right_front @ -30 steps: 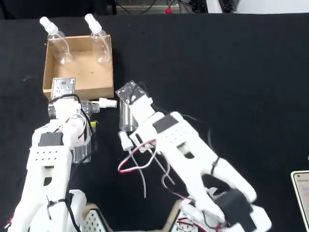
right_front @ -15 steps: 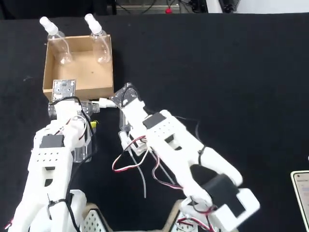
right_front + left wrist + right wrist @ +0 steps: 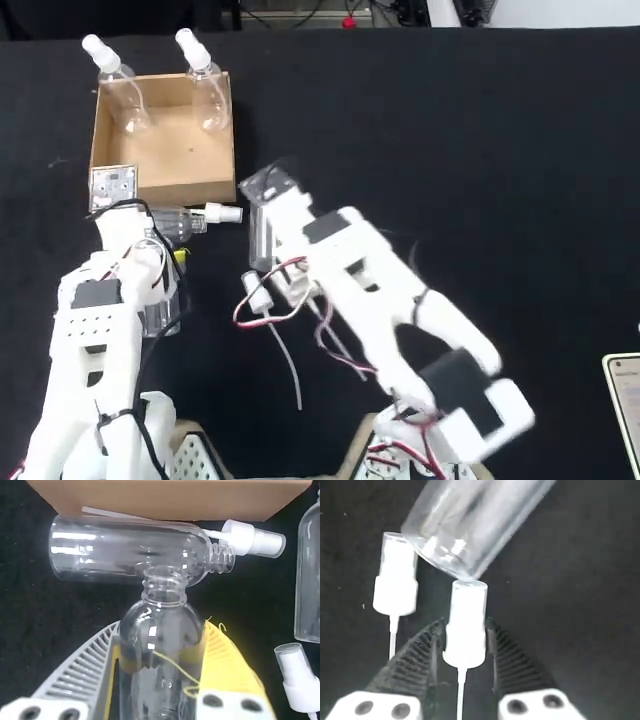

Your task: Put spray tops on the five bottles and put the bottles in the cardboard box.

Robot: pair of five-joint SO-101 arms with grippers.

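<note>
My left gripper [image 3: 162, 626] is shut on an uncapped clear bottle [image 3: 161, 655], its neck pointing at an uncapped bottle [image 3: 125, 550] that lies along the cardboard box [image 3: 170, 497]. In the high view that gripper [image 3: 172, 258] sits just below the lying bottle [image 3: 180, 220]. My right gripper [image 3: 464, 625] is shut on a white spray top [image 3: 466, 605]. A second spray top [image 3: 395, 580] lies beside it, under the base of another clear bottle [image 3: 475, 515]. Two capped bottles [image 3: 205, 90] lean inside the box [image 3: 160, 165].
A further clear bottle [image 3: 262, 240] lies between the two arms, with spray tops [image 3: 256, 294] on the black cloth just below it. A flat white device [image 3: 625, 385] lies at the right edge. Loose red and white wires [image 3: 290, 340] hang under the right arm.
The right arm swung its wrist toward the lying bottle, then back over the spray tops. The left arm edged left, still holding its bottle.
</note>
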